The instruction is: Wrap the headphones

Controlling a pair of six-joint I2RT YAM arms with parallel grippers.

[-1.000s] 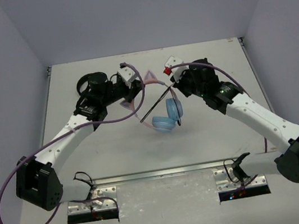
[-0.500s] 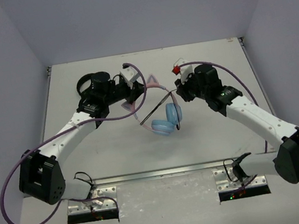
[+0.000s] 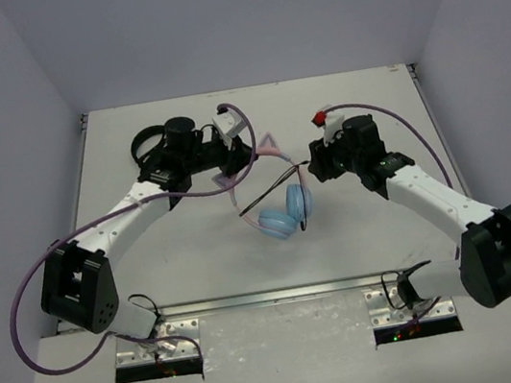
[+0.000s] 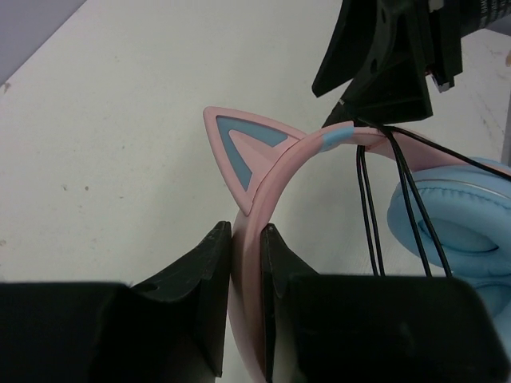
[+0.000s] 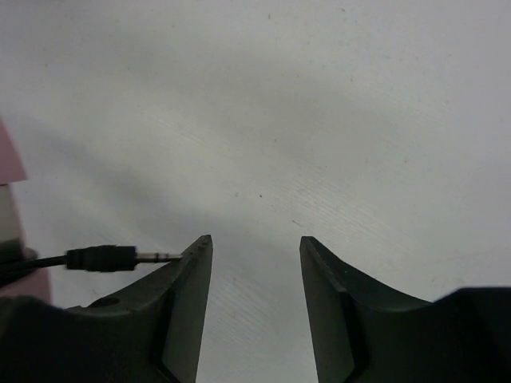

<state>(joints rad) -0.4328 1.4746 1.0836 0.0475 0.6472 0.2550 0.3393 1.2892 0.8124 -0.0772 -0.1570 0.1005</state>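
I've just spread my right hand [image 5: 255, 243], freeing the cable plug [image 5: 104, 258]; my left hand [image 4: 246, 231] pinches the headphones [image 4: 275, 159] by the headband, so I probably regrasp next.

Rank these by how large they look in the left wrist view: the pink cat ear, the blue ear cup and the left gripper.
1. Left gripper: largest, though it sits nearest the camera.
2. Blue ear cup: partly cut off by the picture's edge.
3. Pink cat ear: smallest.
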